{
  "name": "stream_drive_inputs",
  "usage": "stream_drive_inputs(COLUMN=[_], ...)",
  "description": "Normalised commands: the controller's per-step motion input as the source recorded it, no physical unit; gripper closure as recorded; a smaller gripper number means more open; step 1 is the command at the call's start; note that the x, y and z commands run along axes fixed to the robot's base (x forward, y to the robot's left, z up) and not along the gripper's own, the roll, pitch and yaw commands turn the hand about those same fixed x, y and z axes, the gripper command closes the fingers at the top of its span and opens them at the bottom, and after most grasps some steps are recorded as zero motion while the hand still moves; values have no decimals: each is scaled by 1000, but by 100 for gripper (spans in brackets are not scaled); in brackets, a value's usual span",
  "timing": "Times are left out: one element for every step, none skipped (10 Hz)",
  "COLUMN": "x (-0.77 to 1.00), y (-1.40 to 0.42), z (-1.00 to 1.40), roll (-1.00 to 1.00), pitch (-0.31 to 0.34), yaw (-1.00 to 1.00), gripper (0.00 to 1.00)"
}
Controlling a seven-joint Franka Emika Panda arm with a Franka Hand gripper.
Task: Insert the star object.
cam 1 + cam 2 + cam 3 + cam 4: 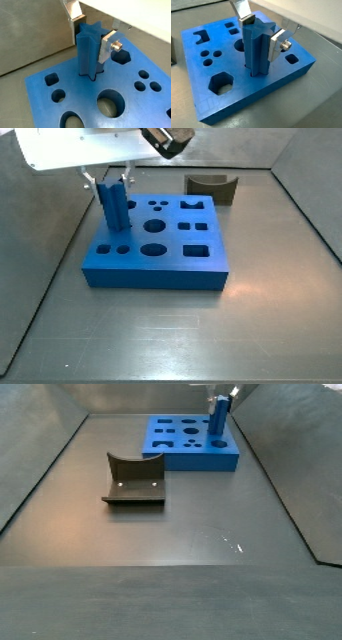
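L to R in a side view: the tall ridged blue star peg [111,204] stands upright at the middle of the left side of the wide flat blue block w/ shaped holes [174,263]; the dark olive curved piece [210,188] sits behind the block's right end, apart from it, on the grey metal bench [160,338].

Claw [260,31] is above that spot, closed on the peg's upper part. In both wrist views the silver finger plates [107,46] press flat on opposite sides, no gap seen, so narrow opening, grip on.

Peg's foot meets the block's top at a star-shaped hole [256,74]; looks entered, but how deep I can't tell — prob. only partly seated.

Risks from here, as I judge:
- Ridges not lined up w/ the hole's points → peg jams if pushed down.
- Slight tilt in the grip → binds on the hole wall, block may shift on the bench.
- Letting go too early → tall slim peg could lean or tip out.
- Pulling up w/ pads not fully off → drags peg back out.
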Motion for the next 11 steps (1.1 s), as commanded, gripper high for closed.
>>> stream_drive_inputs(x=[263,251,157,140,0,-49,-71,-146,-111,-151,-117], y=[0,0,0,0,0,0,0,-29,0,0,0], z=[-663,-729,-697,-694,-671,-751,-794,-760,-749,-491,-477], roll=[0,0,14,24,101,130,144,199,146,-67,-147], pitch=[50,47,50,67,0,-41,-93,-149,-163,-291,-309], yaw=[-40,-66,-40,-43,0,0,0,0,0,0,0], gripper=[100,100,100,100,100,100,100,100,100,100,100])
